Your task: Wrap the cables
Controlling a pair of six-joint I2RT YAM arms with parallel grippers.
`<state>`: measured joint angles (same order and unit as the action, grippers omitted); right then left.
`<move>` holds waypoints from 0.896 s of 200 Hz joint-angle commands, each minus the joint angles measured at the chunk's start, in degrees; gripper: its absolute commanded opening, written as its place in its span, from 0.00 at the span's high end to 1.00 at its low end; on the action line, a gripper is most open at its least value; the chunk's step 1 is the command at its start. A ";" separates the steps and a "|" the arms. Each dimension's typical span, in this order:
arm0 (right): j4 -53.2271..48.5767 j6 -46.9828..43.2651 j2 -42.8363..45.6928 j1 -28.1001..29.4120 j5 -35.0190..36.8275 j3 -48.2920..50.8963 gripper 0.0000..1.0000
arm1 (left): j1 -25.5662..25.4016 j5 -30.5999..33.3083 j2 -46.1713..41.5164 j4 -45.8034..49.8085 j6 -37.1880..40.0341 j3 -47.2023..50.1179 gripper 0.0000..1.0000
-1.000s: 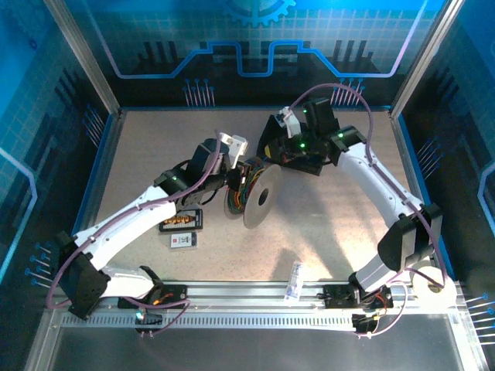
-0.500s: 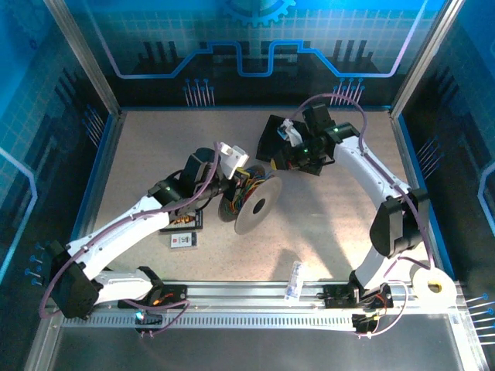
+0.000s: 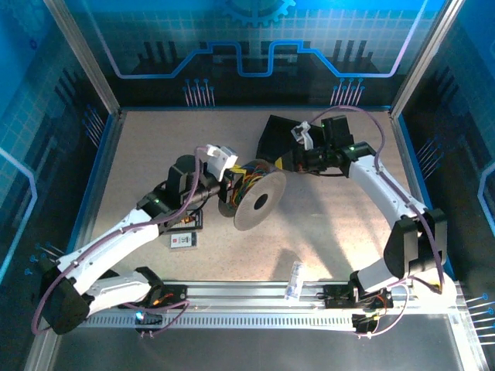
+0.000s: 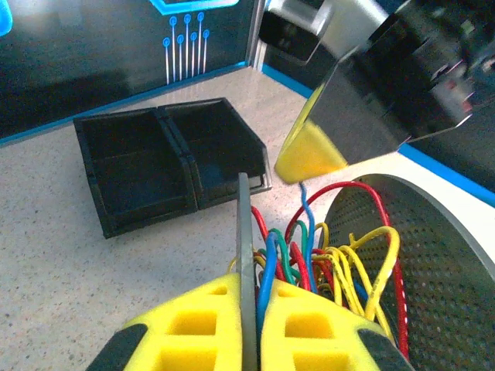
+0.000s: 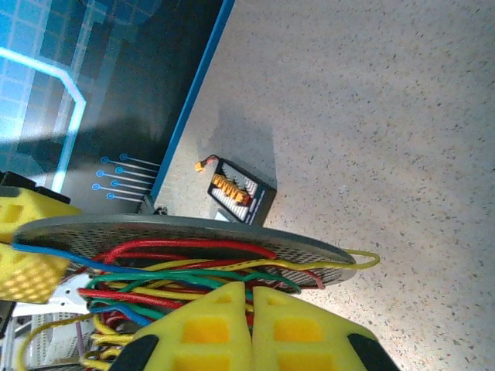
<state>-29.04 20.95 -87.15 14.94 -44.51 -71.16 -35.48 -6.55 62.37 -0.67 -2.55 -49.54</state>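
Observation:
A tangle of blue, green, yellow and red cables (image 3: 243, 182) lies wound on a grey perforated spool (image 3: 260, 201) mid-table. The left gripper (image 3: 230, 176) is shut on the spool's thin inner flange (image 4: 244, 232), and a blue cable (image 4: 267, 270) is pinched beside that flange. Opposite it, the right gripper (image 3: 288, 164) comes in from the right, shut among the cables (image 5: 155, 282) just under the flange (image 5: 193, 230). Its yellow fingertip (image 4: 308, 151) hangs over the cable loops (image 4: 340, 255). The left gripper's yellow pads (image 5: 23, 239) sit at the flange's left end.
A black two-compartment bin (image 3: 275, 137) (image 4: 166, 162) stands just behind the spool. A small black board with orange connectors (image 3: 182, 222) (image 5: 240, 191) and a white card (image 3: 183, 240) lie left of the spool. A small clear packet (image 3: 294, 280) rests near the front rail.
The left gripper has turned a little, the spool staying about where it was. The right arm's wrist has drawn back to the right while its fingers stay at the cables.

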 commanded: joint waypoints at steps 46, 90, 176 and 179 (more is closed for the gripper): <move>-3.39 -2.82 -2.23 -2.87 9.47 1.33 1.00 | 3.27 -4.24 -3.14 -13.80 -5.89 1.17 1.00; -1.03 -1.40 -1.75 -4.42 5.13 4.70 1.00 | 4.46 -3.74 -3.74 -18.10 -7.57 3.94 1.00; -8.20 -11.04 -6.30 -3.18 -3.06 3.20 1.00 | 6.02 -13.30 -2.17 -20.24 -4.35 3.56 1.00; -8.23 -11.39 -6.12 -2.89 -3.66 3.32 1.00 | 6.41 -14.14 -2.11 -20.17 -4.82 3.24 1.00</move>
<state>-32.16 15.31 -92.82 13.39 -50.22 -67.18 -31.97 -14.55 63.29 -8.97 -6.90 -41.52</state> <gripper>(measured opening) 0.060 0.089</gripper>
